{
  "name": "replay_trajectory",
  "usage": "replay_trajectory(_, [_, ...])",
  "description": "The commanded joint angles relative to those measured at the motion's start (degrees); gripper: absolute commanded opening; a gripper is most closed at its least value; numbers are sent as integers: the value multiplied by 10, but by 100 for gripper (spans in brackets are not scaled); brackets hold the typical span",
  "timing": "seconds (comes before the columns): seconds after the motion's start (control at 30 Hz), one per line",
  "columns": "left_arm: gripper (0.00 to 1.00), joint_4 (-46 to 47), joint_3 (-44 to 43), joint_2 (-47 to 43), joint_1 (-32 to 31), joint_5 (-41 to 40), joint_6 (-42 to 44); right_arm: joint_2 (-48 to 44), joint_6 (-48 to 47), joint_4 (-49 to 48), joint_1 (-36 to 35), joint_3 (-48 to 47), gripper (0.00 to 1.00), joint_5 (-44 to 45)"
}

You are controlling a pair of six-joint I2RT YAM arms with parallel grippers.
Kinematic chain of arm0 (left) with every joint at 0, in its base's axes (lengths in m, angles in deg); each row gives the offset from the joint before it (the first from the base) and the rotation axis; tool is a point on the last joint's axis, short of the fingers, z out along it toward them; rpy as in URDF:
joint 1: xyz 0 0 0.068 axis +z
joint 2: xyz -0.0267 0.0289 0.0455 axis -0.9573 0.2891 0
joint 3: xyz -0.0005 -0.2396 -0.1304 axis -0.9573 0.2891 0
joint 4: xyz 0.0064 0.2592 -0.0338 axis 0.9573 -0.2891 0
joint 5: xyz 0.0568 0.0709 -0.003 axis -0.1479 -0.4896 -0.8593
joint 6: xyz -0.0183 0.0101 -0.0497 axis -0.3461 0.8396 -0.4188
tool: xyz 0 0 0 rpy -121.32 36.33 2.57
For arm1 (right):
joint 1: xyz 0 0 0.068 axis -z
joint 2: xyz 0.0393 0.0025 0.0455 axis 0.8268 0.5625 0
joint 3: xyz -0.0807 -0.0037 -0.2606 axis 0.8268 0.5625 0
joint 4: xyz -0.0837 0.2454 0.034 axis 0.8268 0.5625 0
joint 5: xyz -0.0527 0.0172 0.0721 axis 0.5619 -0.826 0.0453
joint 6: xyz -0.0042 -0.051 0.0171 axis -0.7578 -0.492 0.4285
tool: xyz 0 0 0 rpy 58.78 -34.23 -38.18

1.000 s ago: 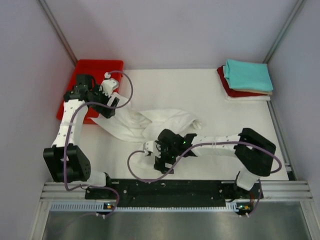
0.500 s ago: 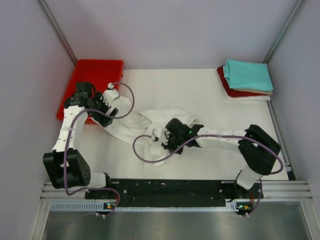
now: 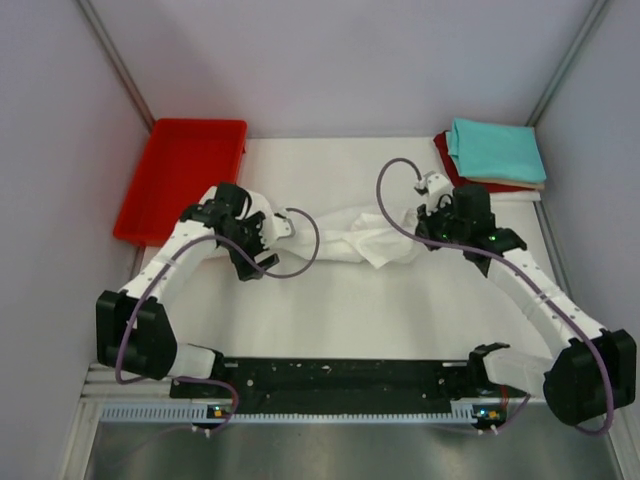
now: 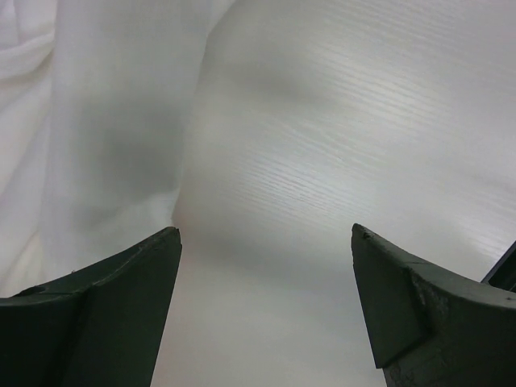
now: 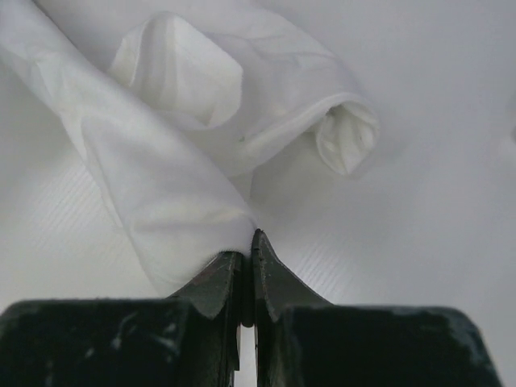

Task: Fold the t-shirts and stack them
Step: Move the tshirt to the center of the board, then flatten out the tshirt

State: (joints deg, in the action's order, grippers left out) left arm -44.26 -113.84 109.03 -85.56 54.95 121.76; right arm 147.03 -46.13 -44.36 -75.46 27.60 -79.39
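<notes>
A crumpled white t-shirt lies across the middle of the table, with no print showing. My right gripper is at its right end, shut on a pinched fold of the white cloth; the closed jaw tips bite the fabric, and a rolled sleeve lies beyond. My left gripper hovers at the shirt's left end, open, with bare table between its fingers and cloth off to its upper left. Folded teal, dark red and cream t-shirts are stacked at the back right.
A red plastic tray sits at the back left corner. Grey walls close in both sides and the back. The folded stack lies just behind my right wrist. Purple cables loop off both wrists above the table.
My right gripper moved open from the near centre toward the back right and shut on the white shirt there. My left arm swung from the tray rightward to the shirt's left end, staying open.
</notes>
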Motion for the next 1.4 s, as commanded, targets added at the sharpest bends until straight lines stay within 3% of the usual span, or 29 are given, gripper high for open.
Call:
replay_trajectory(0.0, [90, 30, 12, 6, -36, -27, 1, -51, 26, -12, 33, -1, 0, -1])
replay_trajectory(0.23, [90, 20, 16, 18, -69, -22, -4, -107, 40, 11, 112, -22, 0, 10])
replay_trajectory(0.37, [89, 16, 46, 35, -80, -23, 12, -111, 25, 39, 112, -37, 0, 14])
replay_trajectory(0.47, [88, 39, 65, 53, -80, -78, 6, -107, 22, 54, 118, -44, 0, 58])
replay_trajectory(0.57, [88, 71, 91, 65, -80, -115, 10, -102, 22, 58, 124, -50, 0, 47])
replay_trajectory(1.0, [80, 168, 121, 110, -71, -160, 8, -88, 18, 61, 125, -53, 0, 50])
replay_trajectory(1.2, [78, 140, 100, 73, -38, -92, 41, -89, 15, 61, 126, -53, 0, 52])
replay_trajectory(1.37, [77, 137, 69, 122, 3, -86, 61, -88, 16, 62, 125, -55, 0, 49])
